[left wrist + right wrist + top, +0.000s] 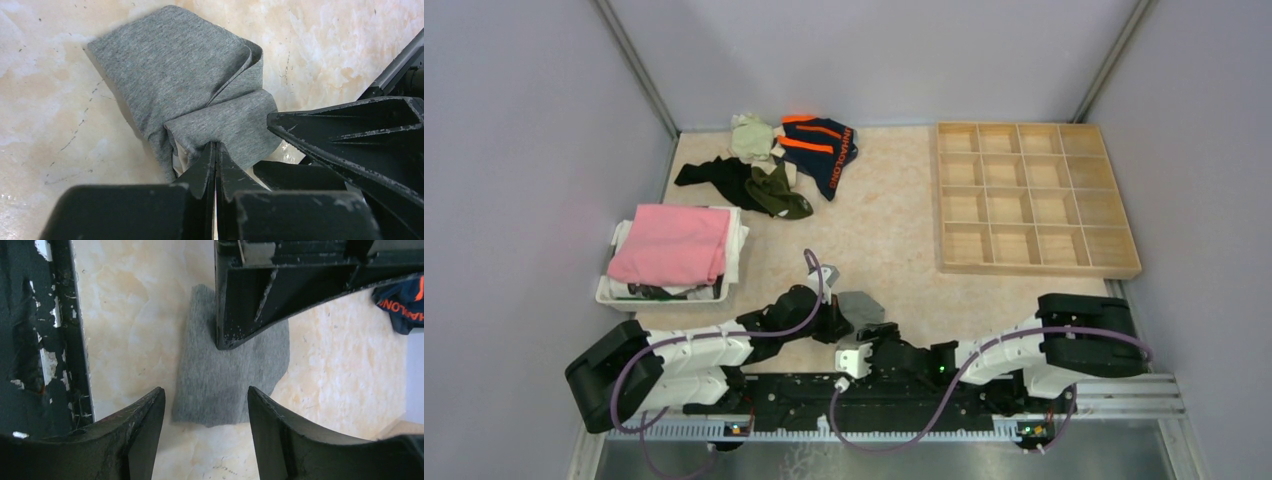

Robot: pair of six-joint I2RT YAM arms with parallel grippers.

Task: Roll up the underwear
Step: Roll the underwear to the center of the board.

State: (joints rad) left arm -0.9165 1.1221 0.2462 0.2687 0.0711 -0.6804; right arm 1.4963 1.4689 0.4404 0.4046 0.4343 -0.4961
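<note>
Left wrist view is showing the left gripper with jaws together, pinching a fold of the grey underwear, probably for anchoring this end during rolling. Right wrist view is showing the right gripper with jaws apart, hanging just above the same cloth, gripping nothing. Only top view is giving the place: middle of the tabletop's near edge; other underwear is lying by its far left corner.

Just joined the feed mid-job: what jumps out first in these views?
Both grippers meet over the grey underwear at the near centre of the table: the left gripper pinches its bunched edge, the right gripper hangs open above it. A heap of other underwear lies at the far left, and a wooden grid tray at the far right.
</note>
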